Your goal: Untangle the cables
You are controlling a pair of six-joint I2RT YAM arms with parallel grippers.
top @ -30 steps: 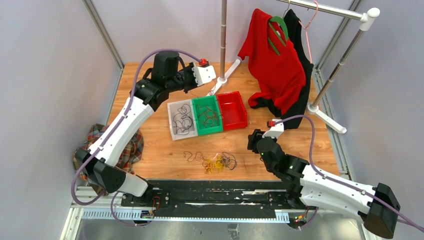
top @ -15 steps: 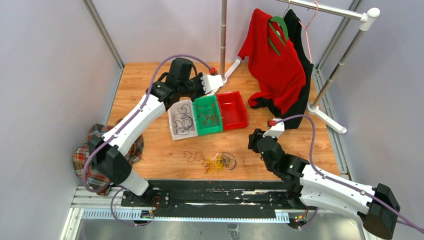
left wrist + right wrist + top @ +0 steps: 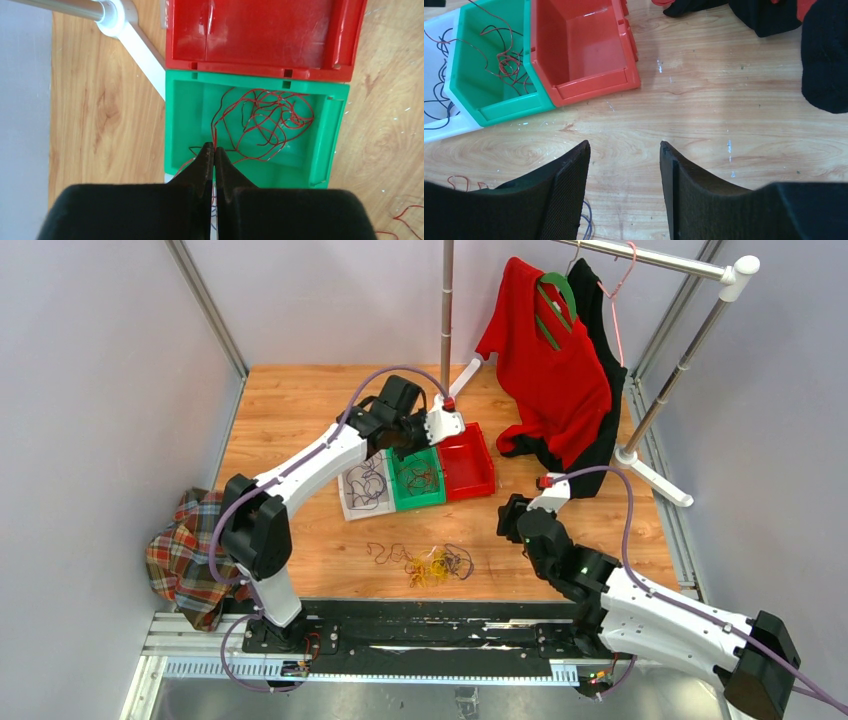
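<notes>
The left claw (image 3: 214,148) is pressed fully shut, its two black fingers meeting at the tips. A thin red strand (image 3: 213,131) runs up out of the pinch. The claw hangs tip-down over the green bin (image 3: 172,125), near the wall that borders the white bin. The strand leads into the red tangle (image 3: 265,122) lying on that bin's floor. The red bin (image 3: 250,68) sits right against the green one on its far side, and the white bin (image 3: 341,480) sits against its other side, holding dark strands (image 3: 366,483). The three bins form a row near the middle of the bench (image 3: 300,410).

The right claw (image 3: 624,147) stands half open with nothing between its fingers. It is low over bare wood, near the red bin's corner but apart from it.

A loose heap of cables (image 3: 432,563), yellow, dark and red-brown looped together, lies on the bench toward the near edge. It is well apart from the bins and between the two arms.

A red shirt (image 3: 545,360) hangs on the rack at the back right, and a plaid cloth (image 3: 185,550) lies off the bench's left edge.
</notes>
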